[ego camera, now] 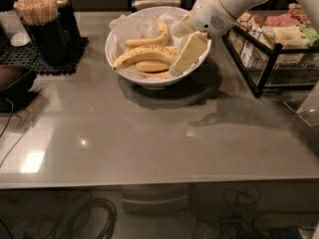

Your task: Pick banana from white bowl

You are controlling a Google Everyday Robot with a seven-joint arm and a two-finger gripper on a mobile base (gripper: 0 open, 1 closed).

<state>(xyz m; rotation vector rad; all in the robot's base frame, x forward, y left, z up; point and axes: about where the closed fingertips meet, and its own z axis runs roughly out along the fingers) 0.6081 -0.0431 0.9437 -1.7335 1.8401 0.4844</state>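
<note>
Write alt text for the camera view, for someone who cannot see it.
A white robot arm reaches from the upper right, its gripper dipping into the right side of a white bowl next to the long, freckled banana among other bananas. The bowl sits on a grey table, beside a wire rack.

Break-room or café counter [149, 133]: cup of stir sticks [36, 9], wire snack rack [264, 63], fruit bowl [149, 79] with the gripper [182, 62] at its right rim.

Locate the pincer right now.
Camera view, upper centre-right: the pincer reaches into the white bowl on its right side, beside the freckled banana's right end.
</note>
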